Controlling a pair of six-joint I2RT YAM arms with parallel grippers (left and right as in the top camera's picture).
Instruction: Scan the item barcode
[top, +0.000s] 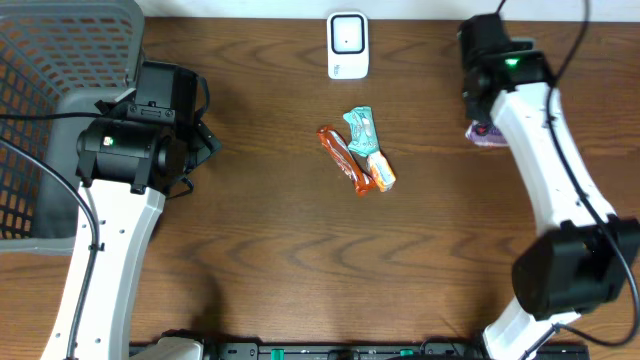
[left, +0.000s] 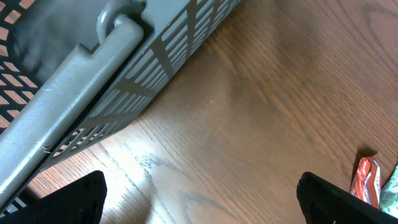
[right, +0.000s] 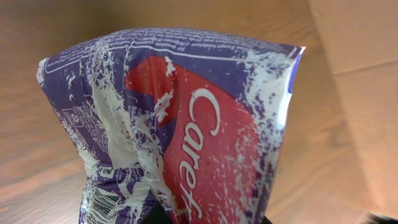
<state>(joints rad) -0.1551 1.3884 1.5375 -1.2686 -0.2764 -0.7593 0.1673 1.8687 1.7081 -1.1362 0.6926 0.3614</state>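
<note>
Crumpled purple packet (right: 186, 124), red panel, white lettering

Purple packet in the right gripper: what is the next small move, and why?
Probably lift the purple packet and carry it toward the white scanner. The right gripper seems closed on the packet, and the scanner sits apart from it.
</note>
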